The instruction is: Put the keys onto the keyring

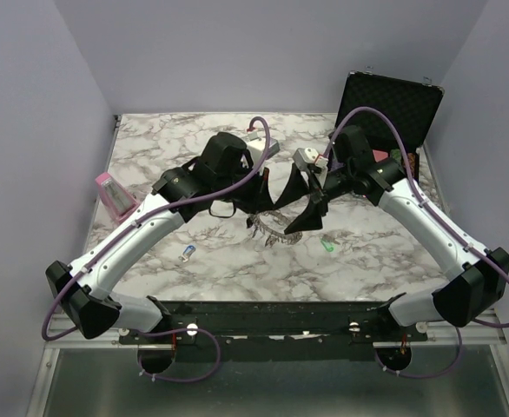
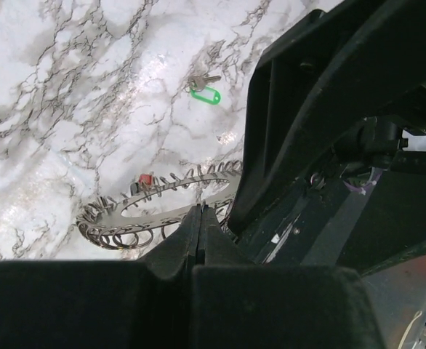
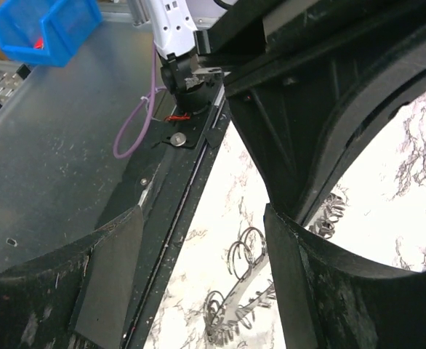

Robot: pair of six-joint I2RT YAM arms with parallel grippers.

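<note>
My left tool (image 2: 201,212) clamps the keyring (image 2: 195,177), perhaps bearing one red key (image 2: 145,179); my right tool (image 3: 206,280) gapes empty, with the green key (image 2: 204,94) and blue key (image 1: 187,253) lying loose.

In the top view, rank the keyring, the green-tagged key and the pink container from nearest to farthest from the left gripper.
1. keyring: pinched in the left gripper, centre.
2. green-tagged key: lying to the right.
3. pink container: far out on the left side.
</note>
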